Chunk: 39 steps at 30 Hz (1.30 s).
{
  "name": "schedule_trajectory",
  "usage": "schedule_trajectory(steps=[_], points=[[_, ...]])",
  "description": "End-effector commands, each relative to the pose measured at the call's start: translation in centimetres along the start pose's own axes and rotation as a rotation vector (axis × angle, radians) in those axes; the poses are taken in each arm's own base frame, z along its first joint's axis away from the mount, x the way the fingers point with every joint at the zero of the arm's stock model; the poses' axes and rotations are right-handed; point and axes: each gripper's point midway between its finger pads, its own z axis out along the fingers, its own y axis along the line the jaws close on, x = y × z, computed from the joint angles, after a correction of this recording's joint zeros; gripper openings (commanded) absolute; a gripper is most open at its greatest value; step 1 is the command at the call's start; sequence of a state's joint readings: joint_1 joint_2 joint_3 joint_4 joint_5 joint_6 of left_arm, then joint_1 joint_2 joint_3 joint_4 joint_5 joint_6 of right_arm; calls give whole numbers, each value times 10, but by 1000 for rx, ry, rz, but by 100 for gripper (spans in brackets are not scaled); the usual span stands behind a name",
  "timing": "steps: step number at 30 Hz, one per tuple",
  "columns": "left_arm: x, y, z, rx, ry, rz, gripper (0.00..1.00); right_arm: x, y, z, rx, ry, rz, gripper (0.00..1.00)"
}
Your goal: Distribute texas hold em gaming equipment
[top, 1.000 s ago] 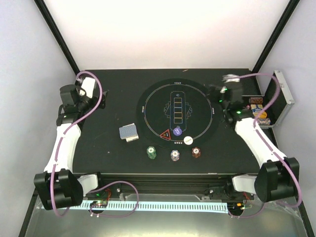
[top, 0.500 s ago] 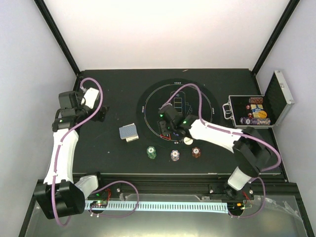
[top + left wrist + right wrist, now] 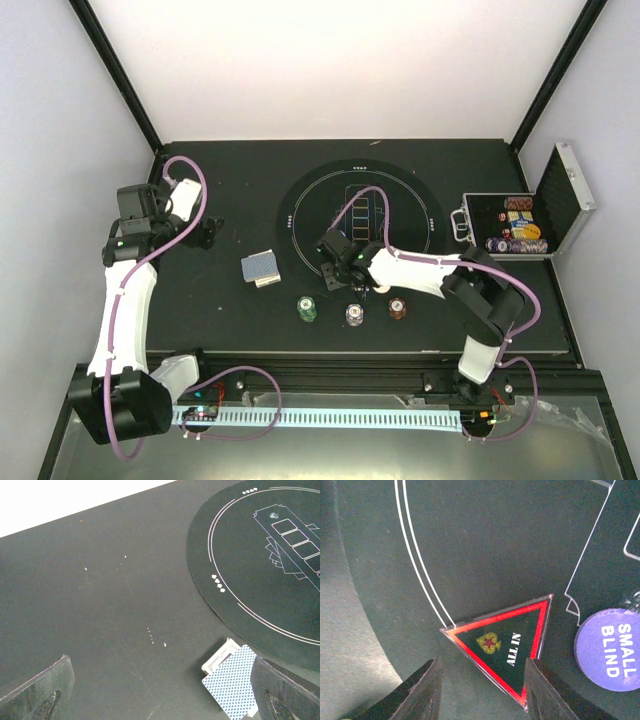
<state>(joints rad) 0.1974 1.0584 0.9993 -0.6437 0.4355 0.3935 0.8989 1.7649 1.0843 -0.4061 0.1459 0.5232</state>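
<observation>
Right end effector (image 3: 481,666) is open, jaws spread, hovering low over the near-left part of the round black mat (image 3: 470,540). The red triangle marker (image 3: 505,645), printed "ALL IN", lies flat on the mat right under it, with its lower corner in the gap between the two fingers; can't tell if either finger touches it, and nothing is gripped. The triangle's left corner sits on the mat's double white line. The purple button (image 3: 607,650), "SMALL BLIND", lies just outside the right finger, close beside the triangle but apart from it. In the top view, three small chip stacks sit on the counter (image 3: 100,605) on the base side of this end effector, off the mat: green chips (image 3: 307,309) nearest, white chips (image 3: 354,314) next, brown-red chips (image 3: 397,308) furthest out. The silver case (image 3: 515,225) stands open, well off toward the counter's right edge. Left end effector (image 3: 160,662) is also open, jaws wide and empty, held above bare counter. The stack of playing cards (image 3: 235,680), blue-patterned back up, lies just inside its right finger, near the mat edge and not touching the finger as far as I can see. From above, the cards lie between the two end effectors, closer to the right one.
</observation>
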Motion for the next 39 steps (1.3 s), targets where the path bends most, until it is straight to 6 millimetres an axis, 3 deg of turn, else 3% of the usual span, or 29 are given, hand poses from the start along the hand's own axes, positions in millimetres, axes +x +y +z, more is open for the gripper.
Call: schedule_trajectory(steps=[1,9,18,26,33,39], points=[[-16,-4,-14,14,-43,20,99,18,-2,13,-2,49,-1,48],[-22,-6,-16,24,-61,20,99,29,-10,18,23,64,-9,48],[-25,-6,-17,31,-75,11,99,23,-18,5,63,50,-52,49],[-26,-9,-18,42,-79,8,99,30,-19,11,68,80,-73,51],[-26,-9,-18,43,-80,9,99,28,-13,22,60,97,-84,36],[-29,-10,-18,54,-80,7,99,23,-11,38,77,104,-109,35]])
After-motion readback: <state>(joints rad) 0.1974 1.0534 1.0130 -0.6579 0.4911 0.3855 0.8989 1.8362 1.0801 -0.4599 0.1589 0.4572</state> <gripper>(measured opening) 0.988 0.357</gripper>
